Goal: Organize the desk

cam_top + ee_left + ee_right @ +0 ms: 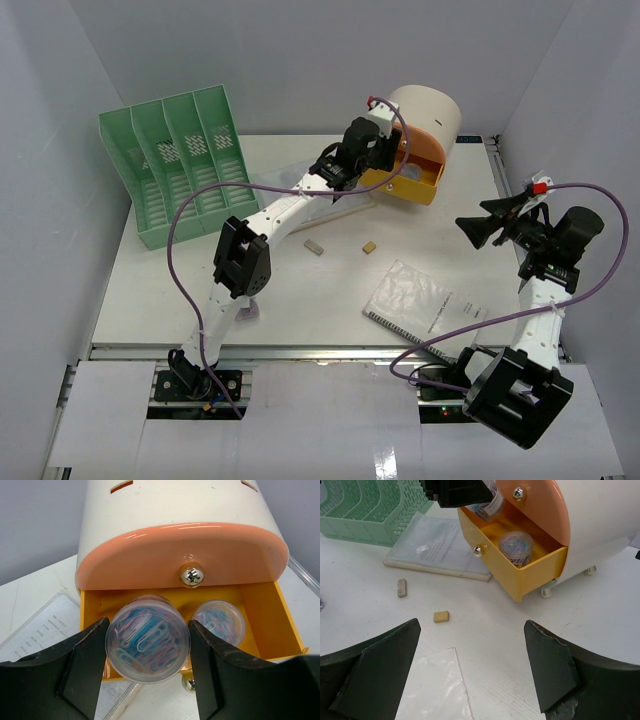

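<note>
The bench [150,290], a wide white top with aluminium rails, fills the view. Its near-left stretch holds a small purple item. The right hand [471,630] hangs released over the right side, with a plastic-covered notebook [420,305] near it. A grey eraser [314,246] and a tan eraser [369,246] lie apart mid-bench. Farther back, the left hand [147,630] grasps a clear jar of paper clips [148,650] over the open yellow drawer [495,575] of a white organizer [430,110]. A second jar [516,547] sits in that drawer. A green file rack [175,175] stands at the far left. Plain white walls close three sides.
</note>
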